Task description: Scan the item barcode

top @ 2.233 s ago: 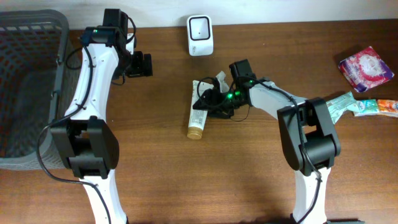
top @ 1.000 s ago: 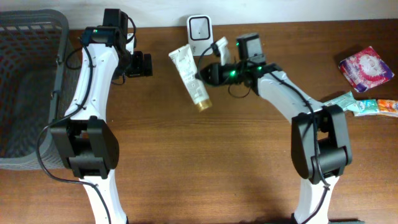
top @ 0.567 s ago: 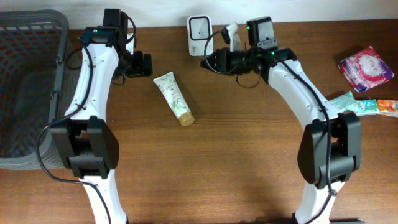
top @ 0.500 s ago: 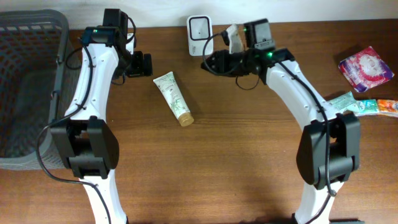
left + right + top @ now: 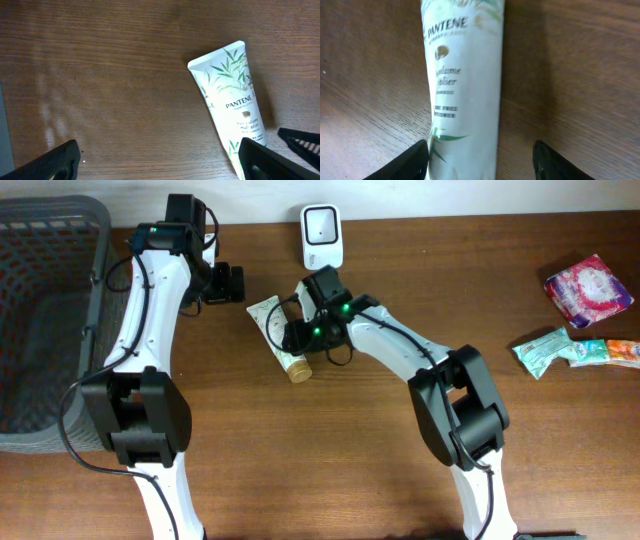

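A white Pantene tube [image 5: 272, 330] with green leaf print lies flat on the wooden table, its tan cap [image 5: 297, 369] toward the front. The white barcode scanner [image 5: 322, 236] stands at the back edge. My right gripper [image 5: 300, 336] hovers low over the tube's cap half, open. In the right wrist view the tube [image 5: 462, 85] runs between the jaws of that gripper [image 5: 480, 161]: the left finger touches its edge and a gap shows on the right. My left gripper [image 5: 226, 283] is open beside the tube's crimped end, and its wrist view shows the tube [image 5: 231, 97] ahead.
A grey mesh basket [image 5: 60, 220] fills the left edge. At the far right lie a pink packet [image 5: 588, 288], a green packet [image 5: 540, 350] and an orange and blue packet [image 5: 612, 352]. The right arm's black finger [image 5: 302, 142] pokes into the left wrist view.
The right gripper carried the tube up by the scanner, let it go onto the table left of centre, then swung back down over it with jaws open. The left arm stayed still.
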{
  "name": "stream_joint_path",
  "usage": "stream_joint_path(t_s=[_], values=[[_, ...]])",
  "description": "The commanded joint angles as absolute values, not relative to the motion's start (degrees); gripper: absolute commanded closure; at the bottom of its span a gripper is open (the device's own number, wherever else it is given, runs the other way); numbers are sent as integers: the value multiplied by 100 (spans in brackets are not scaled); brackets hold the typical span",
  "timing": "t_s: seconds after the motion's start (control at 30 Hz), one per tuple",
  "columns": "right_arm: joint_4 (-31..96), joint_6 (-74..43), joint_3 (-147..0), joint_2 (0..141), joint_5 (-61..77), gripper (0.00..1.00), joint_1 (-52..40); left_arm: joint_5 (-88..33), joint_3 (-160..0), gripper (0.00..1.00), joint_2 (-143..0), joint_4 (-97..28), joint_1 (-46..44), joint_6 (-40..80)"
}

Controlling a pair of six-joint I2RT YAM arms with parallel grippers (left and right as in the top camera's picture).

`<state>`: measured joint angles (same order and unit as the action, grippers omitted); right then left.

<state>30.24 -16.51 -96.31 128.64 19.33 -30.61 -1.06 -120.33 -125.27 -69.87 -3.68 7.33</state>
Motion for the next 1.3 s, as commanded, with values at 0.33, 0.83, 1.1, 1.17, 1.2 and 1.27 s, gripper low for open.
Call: stream_joint_path(t_s=[0.33, 0.83, 1.1, 1.17, 1.2, 1.27], values=[[4125, -2324, -9668, 12798, 311, 77, -2880, -152, -12101, 1, -12529, -6997, -373, 788], [5225, -1138, -9675, 11850, -2097, 33, -2985, -150, -12101, 1, -12529, -6995, -373, 788], [5113, -943, -9666, 12650, -3245, 34, -3367, -152, -12101, 1, -12529, -6995, -373, 788], [5124, -941, -9666, 12868, -3378, 35, -3369, -152, -12101, 1, -12529, -6995, -373, 788], [5124, -917, -9666, 12940, -3415, 36, -3369, -152, -12101, 1, -12529, -6995, -373, 788], [5124, -915, -9666, 13082, -3413, 39, -3376, -152, -12101, 1, -12529, -6995, -373, 788]])
